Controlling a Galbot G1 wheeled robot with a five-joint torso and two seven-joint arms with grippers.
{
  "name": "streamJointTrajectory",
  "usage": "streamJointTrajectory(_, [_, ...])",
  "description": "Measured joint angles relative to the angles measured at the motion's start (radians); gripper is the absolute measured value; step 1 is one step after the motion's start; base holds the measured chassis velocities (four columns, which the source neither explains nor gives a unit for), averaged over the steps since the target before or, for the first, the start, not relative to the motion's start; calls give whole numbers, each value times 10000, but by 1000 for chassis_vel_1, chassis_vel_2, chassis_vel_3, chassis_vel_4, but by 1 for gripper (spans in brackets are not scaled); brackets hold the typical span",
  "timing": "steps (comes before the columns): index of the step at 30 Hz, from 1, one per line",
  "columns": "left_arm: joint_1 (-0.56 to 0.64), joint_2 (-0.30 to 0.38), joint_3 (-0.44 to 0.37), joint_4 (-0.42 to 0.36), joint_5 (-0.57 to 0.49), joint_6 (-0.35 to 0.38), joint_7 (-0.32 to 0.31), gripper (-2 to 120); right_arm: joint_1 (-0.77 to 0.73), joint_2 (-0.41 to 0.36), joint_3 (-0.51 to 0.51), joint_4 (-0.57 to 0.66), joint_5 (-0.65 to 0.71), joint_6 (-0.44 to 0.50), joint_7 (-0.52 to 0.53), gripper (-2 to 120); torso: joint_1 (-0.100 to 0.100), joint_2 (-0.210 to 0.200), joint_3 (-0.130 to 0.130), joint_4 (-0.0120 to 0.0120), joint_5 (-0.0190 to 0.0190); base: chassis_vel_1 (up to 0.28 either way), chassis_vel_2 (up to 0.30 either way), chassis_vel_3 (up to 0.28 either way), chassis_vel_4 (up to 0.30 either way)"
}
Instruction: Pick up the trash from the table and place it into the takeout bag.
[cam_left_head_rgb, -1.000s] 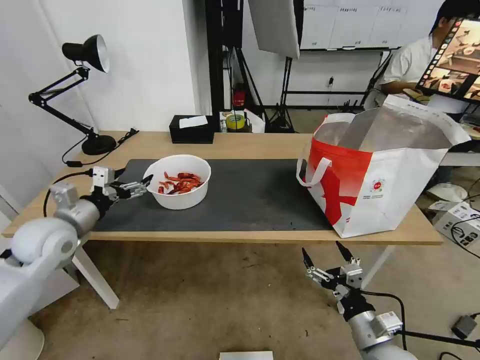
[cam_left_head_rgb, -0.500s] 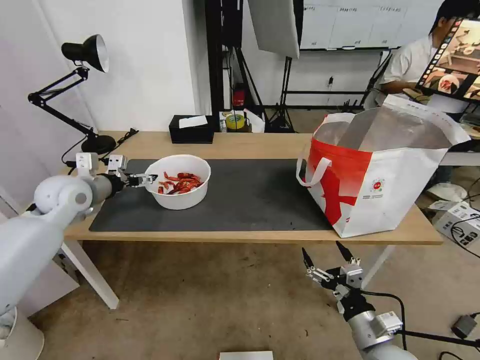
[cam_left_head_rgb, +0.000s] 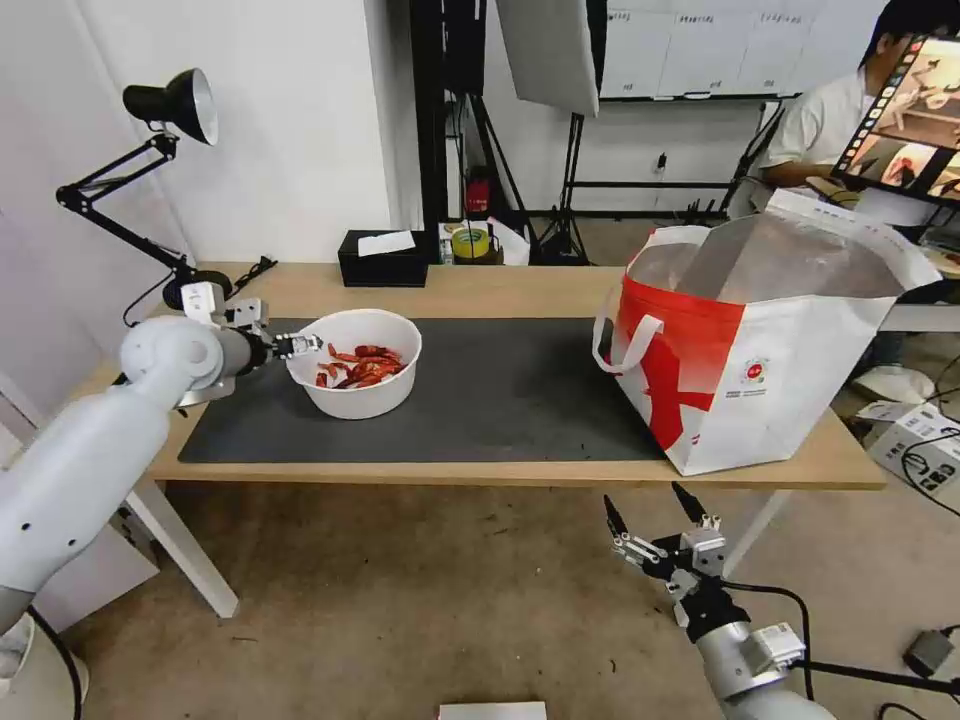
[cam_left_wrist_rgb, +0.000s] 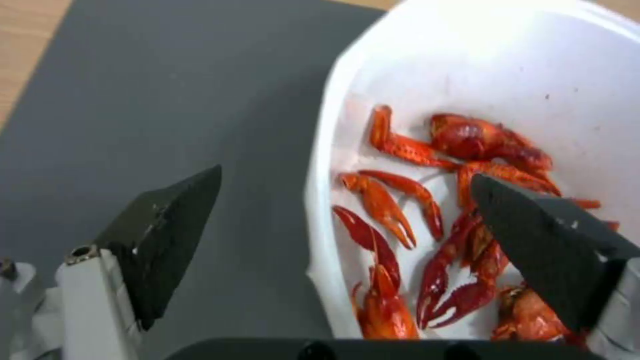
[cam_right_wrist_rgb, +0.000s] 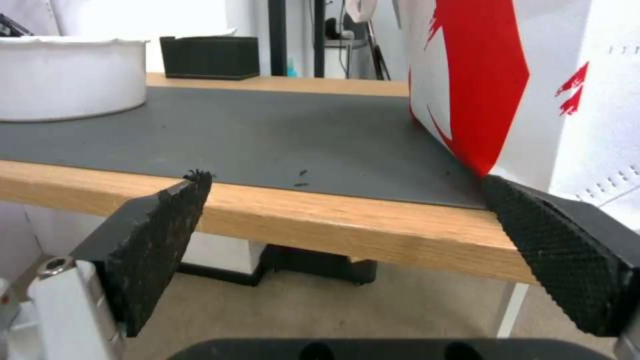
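Left hand (cam_left_head_rgb: 305, 345) had lowered and advanced to the bowl (cam_left_head_rgb: 354, 363) rim, fingers wide astride the wall; right hand (cam_left_head_rgb: 650, 520) unchanged, wide, below tabletop (cam_left_head_rgb: 500, 290)

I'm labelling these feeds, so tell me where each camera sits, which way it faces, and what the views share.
Head view: high on the robot, looking forward and down over the table; left gripper at the bowl, right gripper below the table edge.
Left wrist view: looks down along open fingers straddling the bowl's rim.
Right wrist view: below the tabletop, looking across the mat at the bag, fingers open.
Shared: all three show the bowl.
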Motion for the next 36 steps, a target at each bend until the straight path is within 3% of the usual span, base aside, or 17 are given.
streamJointTrajectory(10, [-24,-89,168,62,-83,-31,-123,99,0,0,0,0,0,0,0,100,0,0,0,0,1,0,0,0,0])
streamJointTrajectory(20, [-153,-71,522,44,-366,-72,-619,62,0,0,0,0,0,0,0,100,-2,0,-2,2,3,0,0,0,0])
streamJointTrajectory(36, [-58,-7,459,-155,-599,-59,-581,7,0,0,0,-1,0,0,0,100,-1,0,-1,1,-2,0,0,0,0])
